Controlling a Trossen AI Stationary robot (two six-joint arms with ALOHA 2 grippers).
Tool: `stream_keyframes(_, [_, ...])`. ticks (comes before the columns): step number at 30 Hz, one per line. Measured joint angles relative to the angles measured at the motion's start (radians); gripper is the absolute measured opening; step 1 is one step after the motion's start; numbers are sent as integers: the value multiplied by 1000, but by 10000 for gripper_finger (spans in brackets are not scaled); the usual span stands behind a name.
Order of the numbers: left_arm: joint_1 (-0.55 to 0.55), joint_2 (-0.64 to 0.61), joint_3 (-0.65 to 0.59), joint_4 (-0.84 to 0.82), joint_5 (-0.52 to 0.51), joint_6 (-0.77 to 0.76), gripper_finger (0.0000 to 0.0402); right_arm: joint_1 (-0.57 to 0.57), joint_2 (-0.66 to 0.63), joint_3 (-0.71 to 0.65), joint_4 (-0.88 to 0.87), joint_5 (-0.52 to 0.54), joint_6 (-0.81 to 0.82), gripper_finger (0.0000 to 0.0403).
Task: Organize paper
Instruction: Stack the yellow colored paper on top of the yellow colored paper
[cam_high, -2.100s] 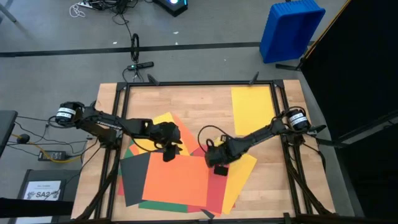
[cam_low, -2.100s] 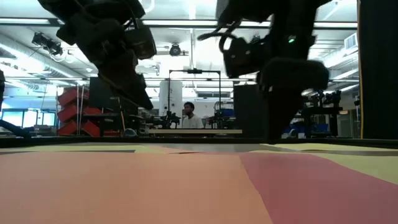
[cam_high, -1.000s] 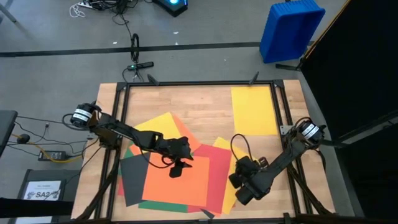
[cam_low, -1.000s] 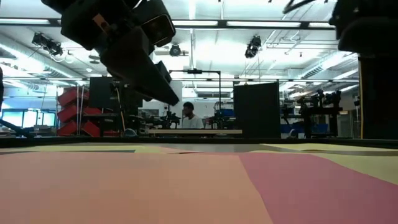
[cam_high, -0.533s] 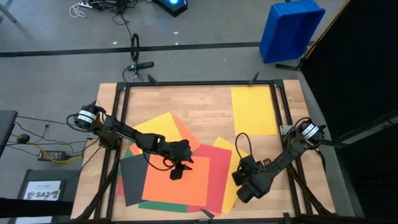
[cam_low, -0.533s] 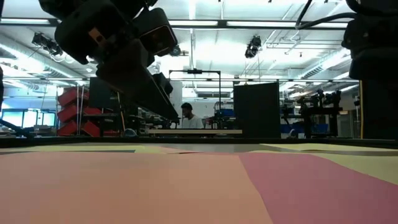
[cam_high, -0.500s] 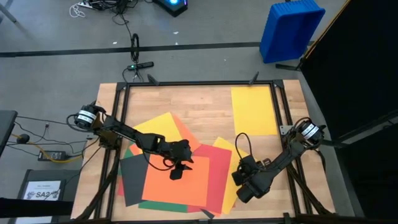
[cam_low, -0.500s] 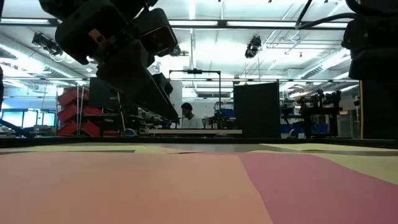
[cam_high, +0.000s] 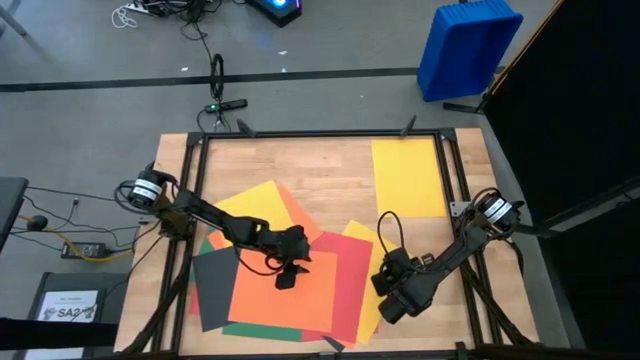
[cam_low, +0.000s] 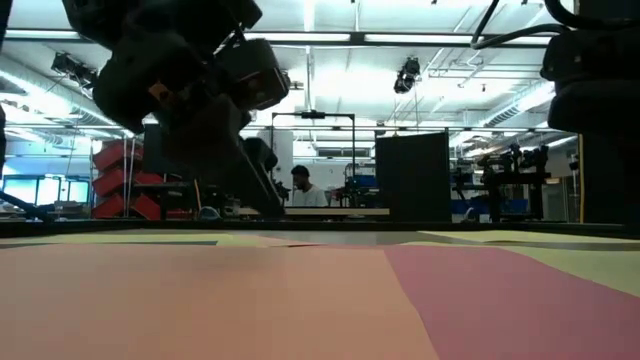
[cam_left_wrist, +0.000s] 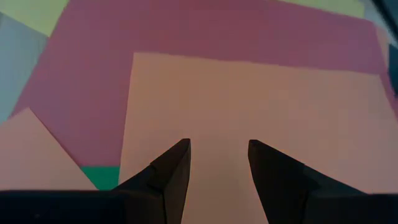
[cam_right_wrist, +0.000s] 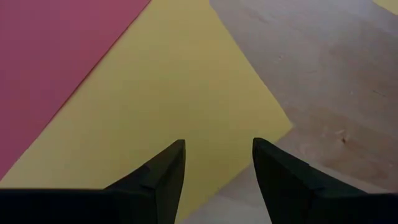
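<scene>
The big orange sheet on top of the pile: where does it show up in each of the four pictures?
High view: orange sheet, lower middle, under the left gripper.
Low view: the wide foreground at left.
Left wrist view: fills the centre.
Right wrist view: not in it.
Shared landmark: the red sheet bordering it.

Matte paper (cam_high: 285, 290) on smooth wooden table (cam_high: 330, 165)
</scene>
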Motion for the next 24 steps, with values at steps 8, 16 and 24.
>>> stream_keyframes(8, [0, 4, 0, -23, -1, -3, 147, -1, 0, 0, 12, 0, 0, 165])
stream_keyframes(16, [2, 0, 7, -236, -34, -3, 147, -1, 0, 0, 24, 0, 0, 163])
stream_keyframes(24, [2, -6, 8, -346, -34, 1, 147, -1, 1, 0, 27, 0, -1, 162])
